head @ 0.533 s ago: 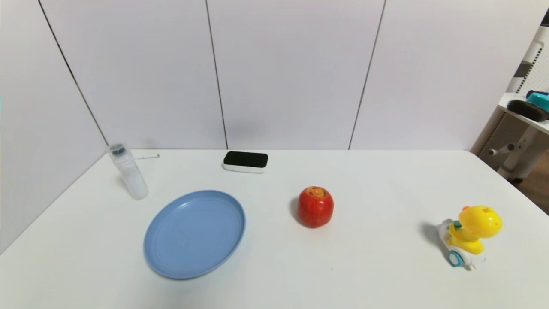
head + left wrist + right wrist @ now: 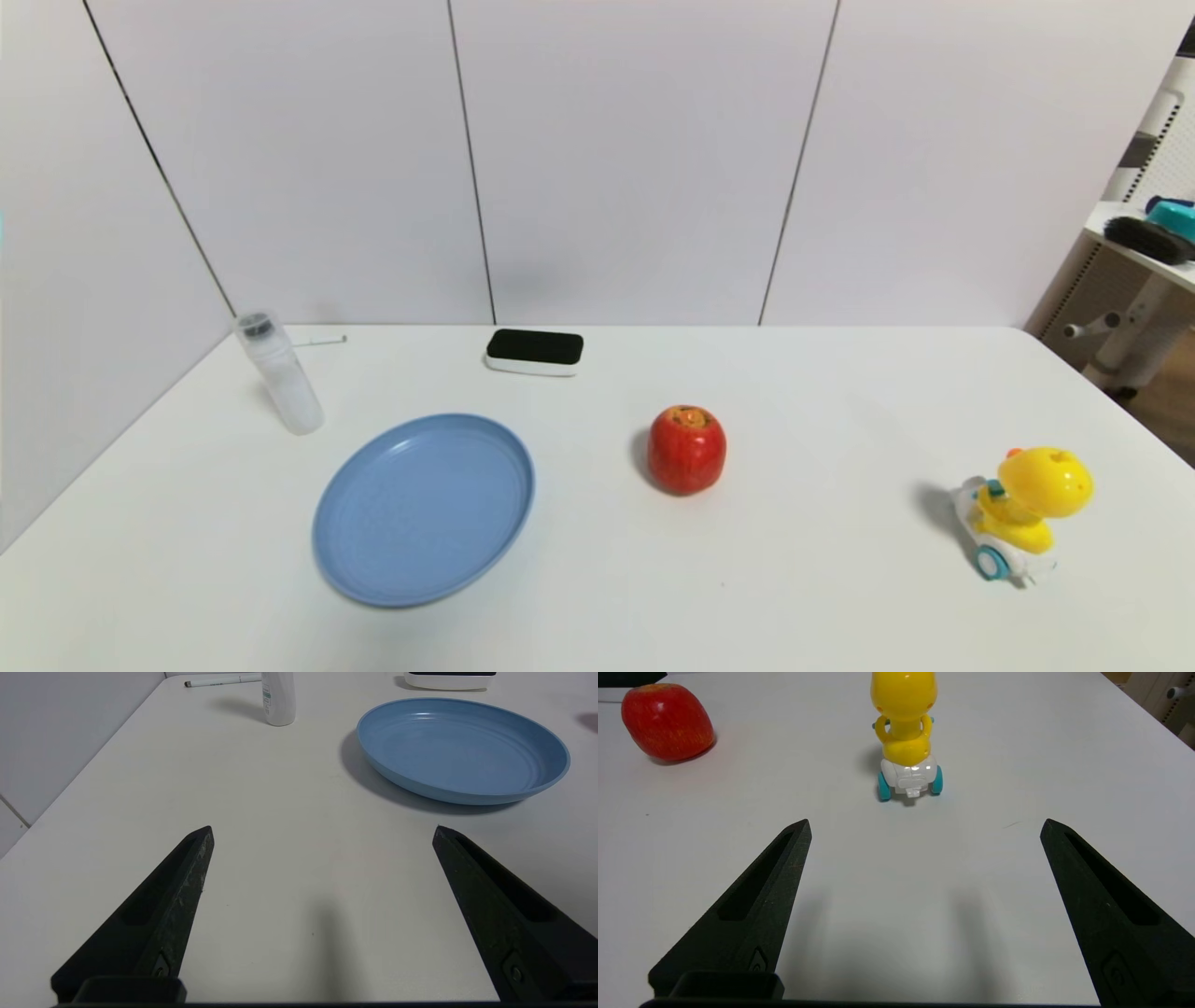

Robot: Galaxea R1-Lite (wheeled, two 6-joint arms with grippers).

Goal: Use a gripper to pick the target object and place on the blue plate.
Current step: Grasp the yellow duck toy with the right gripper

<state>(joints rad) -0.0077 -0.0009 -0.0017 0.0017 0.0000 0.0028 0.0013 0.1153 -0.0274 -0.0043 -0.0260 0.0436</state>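
The toy duck [image 2: 1022,511], yellow with a white base and teal wheels, stands upright at the table's right side. In the right wrist view the duck [image 2: 906,742] is ahead of my right gripper [image 2: 924,823], which is open with bare table between its fingers. The blue plate [image 2: 423,509] lies empty at the left-centre. In the left wrist view the plate [image 2: 537,772] sits beyond my left gripper [image 2: 322,828], which is open over bare table. Neither gripper shows in the head view.
A red apple [image 2: 687,449] sits between plate and duck, also seen as the apple [image 2: 667,721] in the right wrist view. A white bottle [image 2: 278,373], a pen [image 2: 317,342] and a black-topped white box [image 2: 534,352] stand at the back. The table edge runs close to the duck's right.
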